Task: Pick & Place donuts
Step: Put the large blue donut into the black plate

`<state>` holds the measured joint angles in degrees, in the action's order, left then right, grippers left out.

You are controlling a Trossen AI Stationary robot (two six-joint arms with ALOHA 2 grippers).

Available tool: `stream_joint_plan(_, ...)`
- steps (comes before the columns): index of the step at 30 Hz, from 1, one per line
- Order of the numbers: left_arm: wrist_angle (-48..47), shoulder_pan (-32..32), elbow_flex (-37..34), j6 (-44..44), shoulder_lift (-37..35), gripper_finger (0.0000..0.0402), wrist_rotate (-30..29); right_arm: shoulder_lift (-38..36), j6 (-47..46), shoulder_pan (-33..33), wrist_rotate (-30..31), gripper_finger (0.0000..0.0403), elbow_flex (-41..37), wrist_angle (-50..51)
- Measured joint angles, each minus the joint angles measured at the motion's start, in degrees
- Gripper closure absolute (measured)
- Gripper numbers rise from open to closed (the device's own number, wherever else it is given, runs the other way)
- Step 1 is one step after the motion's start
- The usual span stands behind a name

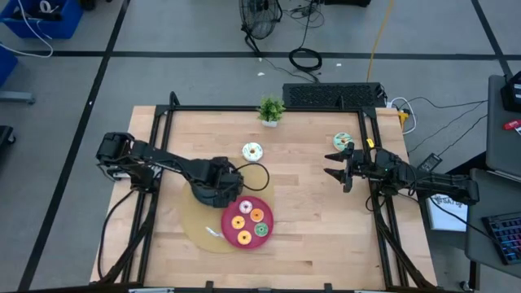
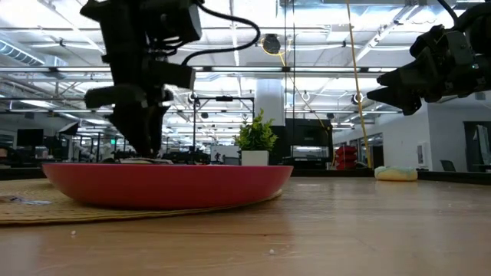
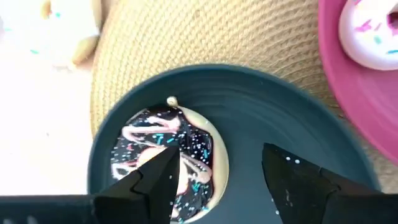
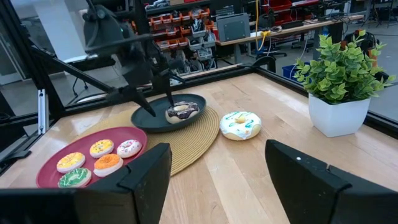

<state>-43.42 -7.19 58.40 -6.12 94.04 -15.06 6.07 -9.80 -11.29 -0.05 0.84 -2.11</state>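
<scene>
Pink plate (image 1: 230, 230), nearest the table's front edge: five donuts (image 1: 249, 222) lie in it, two yellow, one orange, one pink-white, one green. Just behind it, on the woven mat (image 4: 186, 140), the dark plate (image 4: 146, 118) holds a chocolate donut (image 4: 181, 111). The left gripper (image 3: 217, 177) hangs directly over that donut, fingers spread to either side, nothing pinched; the donut lies flat on the plate, judged released. Farther back, a white donut (image 1: 253, 151) lies loose on the bare wood, well apart from both plates. The right gripper (image 1: 337, 162) waits at the right side, held above the table, fingers spread and empty; a mint donut (image 1: 343, 141) lies near it, by the frame rail. Farthest is the plant (image 1: 271, 110) at the back edge. Assessment: six donuts plated, two left, task well advanced.
</scene>
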Motion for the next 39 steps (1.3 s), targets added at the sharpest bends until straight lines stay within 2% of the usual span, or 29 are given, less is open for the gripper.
stream_joint_plan(5,-5.1,0.0,4.6,0.0,0.0,0.0175,-1.8,0.0,0.0,0.0,0.0,0.0156,0.0,0.0)
stream_joint_plan(9,-6.1,0.0,7.0,0.3,-3.1,0.0178,-2.0,0.0,0.0,0.0,0.0,0.0156,0.0,0.0)
stream_joint_plan(11,-5.1,-0.1,7.4,1.6,-6.6,0.0176,-0.5,0.0,0.0,0.0,0.0,0.0156,0.0,0.0)
stream_joint_plan(15,1.1,-0.8,6.4,6.0,-16.8,0.0175,6.5,0.0,0.0,0.0,0.0,0.0156,0.0,0.0)
stream_joint_plan(17,5.9,-0.9,4.5,8.1,-23.0,0.0177,9.4,0.0,0.0,0.0,0.0,0.0156,0.0,0.0)
stream_joint_plan(21,16.1,-0.6,-2.6,10.5,-36.2,0.0177,10.9,0.0,0.0,0.0,0.0,0.0156,0.0,0.0)
stream_joint_plan(31,22.8,7.5,-19.7,7.9,-68.5,0.0178,10.5,0.0,0.0,0.0,0.0,0.0156,0.0,0.0)
stream_joint_plan(35,24.1,10.5,-24.7,6.2,-77.7,0.0176,10.6,0.0,0.0,0.0,0.0,0.0156,0.0,0.0)
stream_joint_plan(39,26.5,11.9,-30.0,4.0,-82.5,0.0170,11.0,0.0,0.0,0.0,0.0,0.0156,0.0,0.0)
